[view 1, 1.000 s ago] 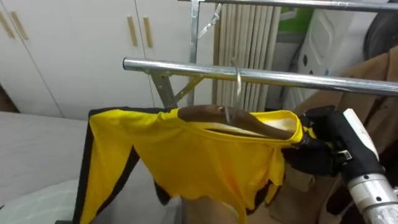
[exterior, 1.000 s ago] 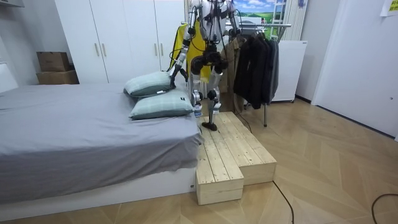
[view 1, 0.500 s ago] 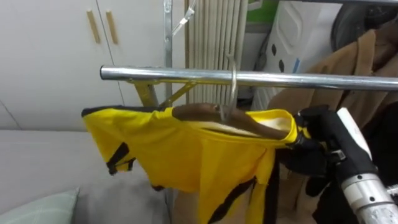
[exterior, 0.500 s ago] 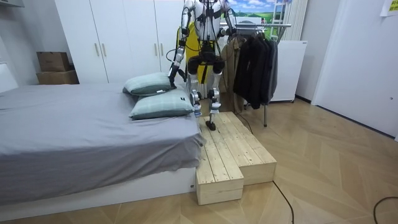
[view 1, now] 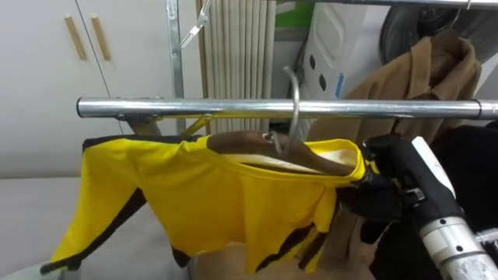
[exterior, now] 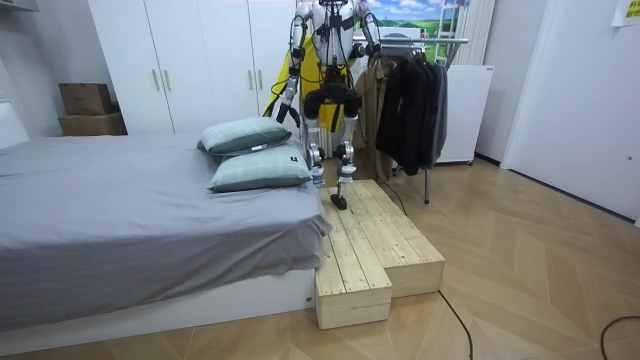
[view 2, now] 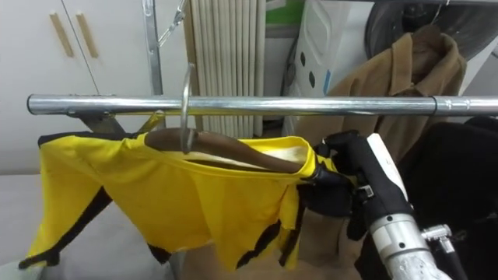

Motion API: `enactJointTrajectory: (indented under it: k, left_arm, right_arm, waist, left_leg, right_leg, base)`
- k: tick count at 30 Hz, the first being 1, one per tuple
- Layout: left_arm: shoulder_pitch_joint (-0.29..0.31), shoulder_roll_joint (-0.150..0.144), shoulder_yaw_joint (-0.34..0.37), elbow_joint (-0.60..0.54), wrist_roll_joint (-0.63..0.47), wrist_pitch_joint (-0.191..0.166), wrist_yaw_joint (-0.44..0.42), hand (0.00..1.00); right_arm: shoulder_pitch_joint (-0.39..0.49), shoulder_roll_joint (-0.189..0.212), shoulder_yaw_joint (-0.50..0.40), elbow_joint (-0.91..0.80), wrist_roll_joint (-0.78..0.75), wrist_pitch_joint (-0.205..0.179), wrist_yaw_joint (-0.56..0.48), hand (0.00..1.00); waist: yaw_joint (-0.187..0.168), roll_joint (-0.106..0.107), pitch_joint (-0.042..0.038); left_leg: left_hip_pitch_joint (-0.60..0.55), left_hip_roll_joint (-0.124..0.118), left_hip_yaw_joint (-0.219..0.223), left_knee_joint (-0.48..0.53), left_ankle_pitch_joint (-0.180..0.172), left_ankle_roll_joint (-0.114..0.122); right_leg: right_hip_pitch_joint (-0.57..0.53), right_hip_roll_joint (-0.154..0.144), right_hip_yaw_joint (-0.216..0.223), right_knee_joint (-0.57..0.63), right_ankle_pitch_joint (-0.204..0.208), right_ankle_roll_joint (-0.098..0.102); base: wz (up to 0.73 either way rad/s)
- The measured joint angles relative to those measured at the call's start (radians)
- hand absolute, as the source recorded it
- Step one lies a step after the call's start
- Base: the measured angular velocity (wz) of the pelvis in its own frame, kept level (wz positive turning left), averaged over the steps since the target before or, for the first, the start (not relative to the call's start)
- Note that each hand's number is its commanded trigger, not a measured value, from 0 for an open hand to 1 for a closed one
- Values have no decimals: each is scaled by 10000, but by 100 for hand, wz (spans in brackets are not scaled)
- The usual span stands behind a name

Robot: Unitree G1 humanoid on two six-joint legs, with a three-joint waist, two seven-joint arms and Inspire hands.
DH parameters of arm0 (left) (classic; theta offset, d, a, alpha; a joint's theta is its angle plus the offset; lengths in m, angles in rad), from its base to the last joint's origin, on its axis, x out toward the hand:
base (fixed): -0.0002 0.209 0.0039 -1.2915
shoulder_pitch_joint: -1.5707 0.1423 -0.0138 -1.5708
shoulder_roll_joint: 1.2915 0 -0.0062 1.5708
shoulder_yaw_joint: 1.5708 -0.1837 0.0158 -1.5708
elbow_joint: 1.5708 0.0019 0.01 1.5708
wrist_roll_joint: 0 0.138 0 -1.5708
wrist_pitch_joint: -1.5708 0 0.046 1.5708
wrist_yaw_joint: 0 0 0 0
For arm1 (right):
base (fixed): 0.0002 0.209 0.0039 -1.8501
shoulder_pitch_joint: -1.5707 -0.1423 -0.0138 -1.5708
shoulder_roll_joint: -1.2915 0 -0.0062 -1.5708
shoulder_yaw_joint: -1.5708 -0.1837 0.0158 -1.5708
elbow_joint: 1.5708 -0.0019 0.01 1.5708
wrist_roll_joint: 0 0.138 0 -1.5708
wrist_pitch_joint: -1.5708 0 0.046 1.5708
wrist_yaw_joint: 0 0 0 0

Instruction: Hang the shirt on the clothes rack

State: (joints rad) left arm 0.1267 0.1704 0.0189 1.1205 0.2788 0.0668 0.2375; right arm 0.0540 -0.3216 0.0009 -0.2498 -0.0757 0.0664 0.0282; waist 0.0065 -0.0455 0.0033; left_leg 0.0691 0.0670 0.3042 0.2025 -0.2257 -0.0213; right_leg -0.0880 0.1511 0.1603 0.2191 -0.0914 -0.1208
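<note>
A yellow shirt (view 1: 226, 202) with black trim hangs on a brown wooden hanger (view 1: 249, 144). The hanger's metal hook (view 1: 295, 89) stands up in front of the steel rail (view 1: 194, 107), its top above the bar. I cannot tell whether the hook rests on the rail. My right hand (view 1: 381, 198) is shut on the hanger's right end, through the shirt's shoulder, just below the rail. My left hand (exterior: 283, 110) hangs low at my side in the room view.
A tan coat (view 1: 405, 78) and dark clothes (exterior: 410, 100) hang on the rail to the right. White wardrobe doors (view 1: 47, 78) stand behind on the left. I stand at the far end of a wooden platform (exterior: 375, 250) beside the bed (exterior: 120, 220) with two pillows (exterior: 255, 168).
My head view has swung, so the rail and wardrobe sit differently in the picture. The shirt's loose left sleeve has swayed. My right hand keeps its hold on the hanger by the rail.
</note>
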Motion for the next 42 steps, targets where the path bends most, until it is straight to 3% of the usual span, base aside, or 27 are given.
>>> enactJointTrajectory:
  k: [6, 18, 36, 42]
  left_arm:
    - [52, 3, 161, 11, -20, -312, 327, 0]
    - [445, 10, 185, 5, -22, -355, 375, 0]
    - [518, 15, 194, -722, -80, -301, 316, 0]
    - [659, 37, 206, -1183, -144, -286, 190, 0]
  right_arm:
    - [-226, 29, -79, -49, 20, 0, 325, 100]
    - [-240, -15, -229, 227, 1573, 0, 673, 100]
    - [-823, -20, -208, 4236, 2860, 12, 1572, 100]
    - [-825, -20, -170, 5126, 3031, 16, 1609, 100]
  waist:
    - [66, -8, -10]
    - [274, -38, -3]
    - [324, -157, 7]
    - [337, -213, 40]
  left_leg:
    - [142, 5, 78, -181, 3, -5]
    - [311, 44, -80, -164, 7, -26]
    - [474, 71, -121, -205, 6, -36]
    - [630, 66, -373, -198, -37, -107]
  right_leg:
    - [33, 54, 34, 3, -3, -1]
    - [310, 70, 2, -168, -17, -65]
    - [488, 49, -200, -163, -40, -105]
    - [666, 58, -234, -176, -131, -141]
  base:
    - [-5]
    - [2]
    - [1]
    - [3]
